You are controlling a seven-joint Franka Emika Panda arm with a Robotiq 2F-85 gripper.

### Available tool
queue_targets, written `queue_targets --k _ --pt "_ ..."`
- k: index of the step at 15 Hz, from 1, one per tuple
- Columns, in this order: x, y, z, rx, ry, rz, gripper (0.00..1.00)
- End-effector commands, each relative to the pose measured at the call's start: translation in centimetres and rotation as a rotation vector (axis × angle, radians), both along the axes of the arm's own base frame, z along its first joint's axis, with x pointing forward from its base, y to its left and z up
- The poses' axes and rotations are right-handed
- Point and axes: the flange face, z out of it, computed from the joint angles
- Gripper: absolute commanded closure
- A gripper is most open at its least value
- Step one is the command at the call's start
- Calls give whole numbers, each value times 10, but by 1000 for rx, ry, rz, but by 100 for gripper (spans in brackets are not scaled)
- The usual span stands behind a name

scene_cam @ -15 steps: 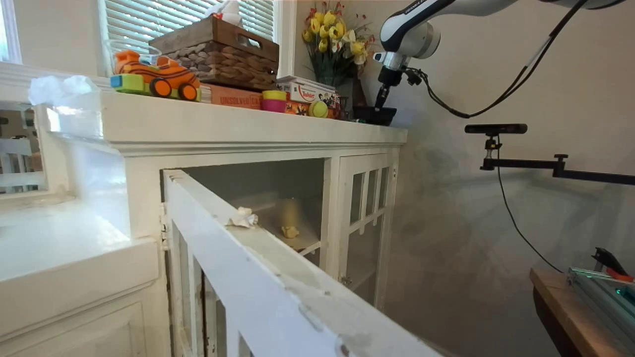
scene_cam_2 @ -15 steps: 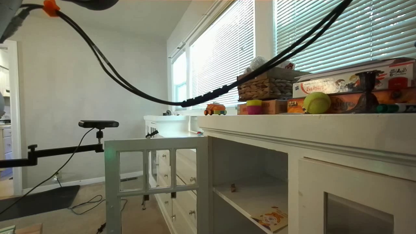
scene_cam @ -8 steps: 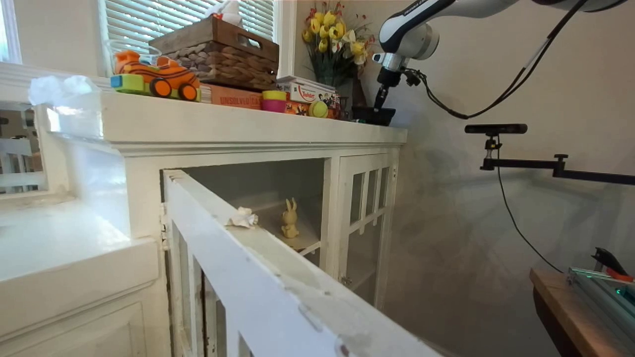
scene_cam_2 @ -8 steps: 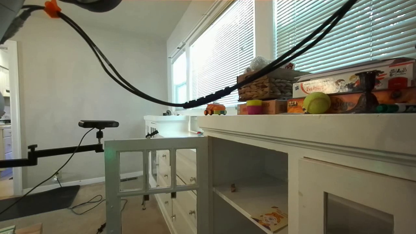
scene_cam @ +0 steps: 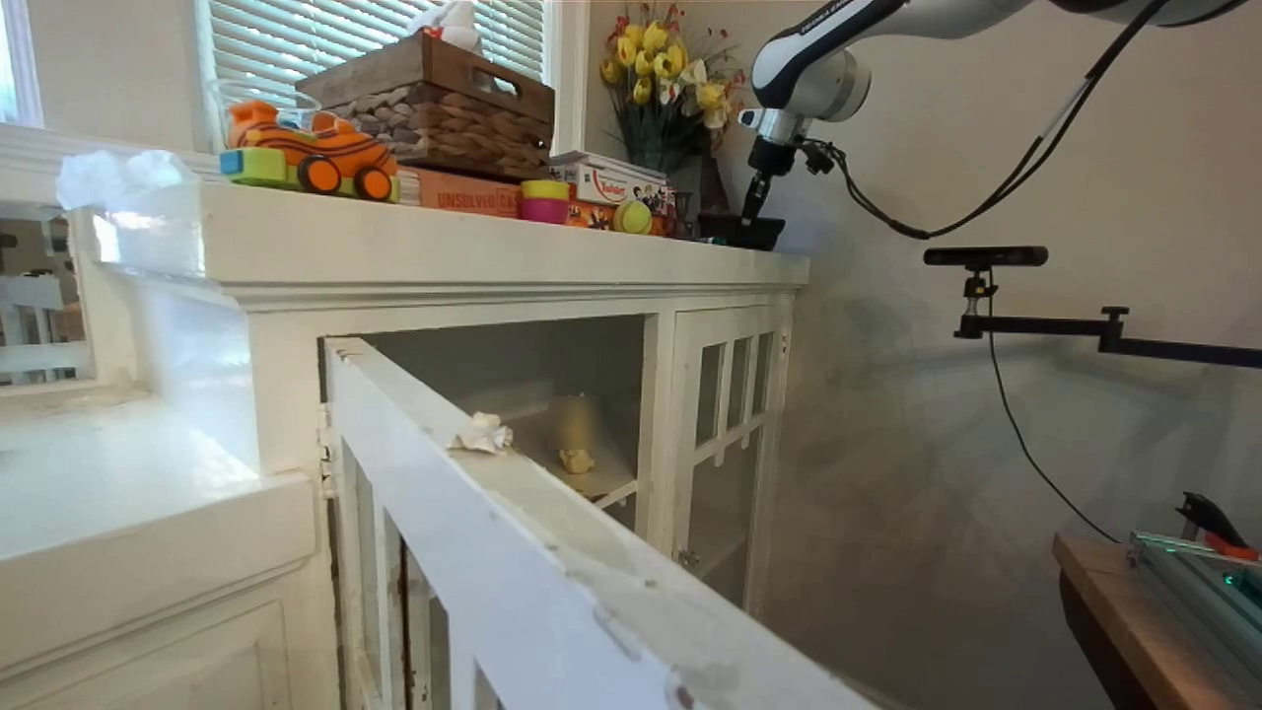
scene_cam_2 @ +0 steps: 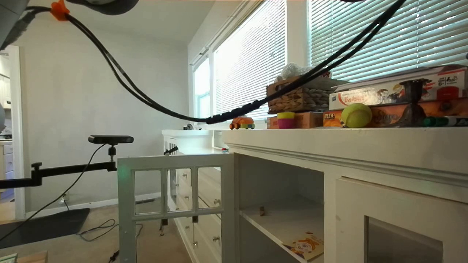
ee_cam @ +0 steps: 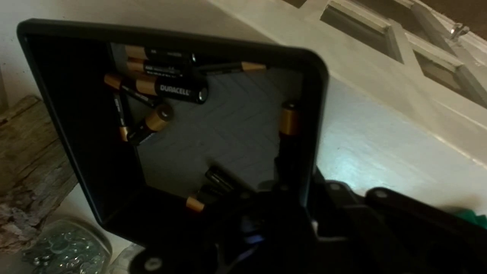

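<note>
The end effector (scene_cam: pixel 752 209) reaches down from one o'clock onto the black bin (ee_cam: pixel 228 125), narrowed on its wall: in the wrist view, taking the bin's middle as the hub, one finger is inside and one outside at four o'clock, the contact itself lost in shadow. In an exterior view the bin is at the far end of the white counter (scene_cam: pixel 493 237), five o'clock from the yellow flowers (scene_cam: pixel 656 74); whether its base touches the surface cannot be told. Copper-ended batteries (ee_cam: pixel 171 56) lie inside. Around eleven o'clock they cluster, among them a thick cell (ee_cam: pixel 179 91) lettered DURACELL. At nine, a stubby cell (ee_cam: pixel 150 123) leans with its copper end raised; at one, a slim cell (ee_cam: pixel 228 68) lies by the wall; at three, another thick cell (ee_cam: pixel 290 120) lies along the side; at five, small cells (ee_cam: pixel 220 179) are partly covered by the end effector. Outside the bin, rough wood (ee_cam: pixel 34 163) sits between eight and nine, a glass vessel (ee_cam: pixel 68 247) of clear beads at seven, a green object (ee_cam: pixel 471 217) at four and a glazed cabinet door (ee_cam: pixel 405 47) at two. A tennis ball (scene_cam: pixel 633 217) rests at nine o'clock from the bin, before stacked boxes (scene_cam: pixel 606 182); farther that way stands an orange toy vehicle (scene_cam: pixel 315 153).
</note>
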Motion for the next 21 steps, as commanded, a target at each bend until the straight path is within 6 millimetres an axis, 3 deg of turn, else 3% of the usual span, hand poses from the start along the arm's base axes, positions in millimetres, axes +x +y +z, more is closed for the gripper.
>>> queue_targets --k 1,6,9,11,16,18,21 --pt "6 0 8 3 -5 -3 63" --pt "8 1 17 -10 -17 -3 30" --pt "1 24 50 3 -44 30 9" --pt "-9 53 76 44 -20 69 0" --pt "-31 156 137 228 13 229 0" --pt "-40 203 147 288 52 301 0" --pt "-39 265 136 301 126 320 0"
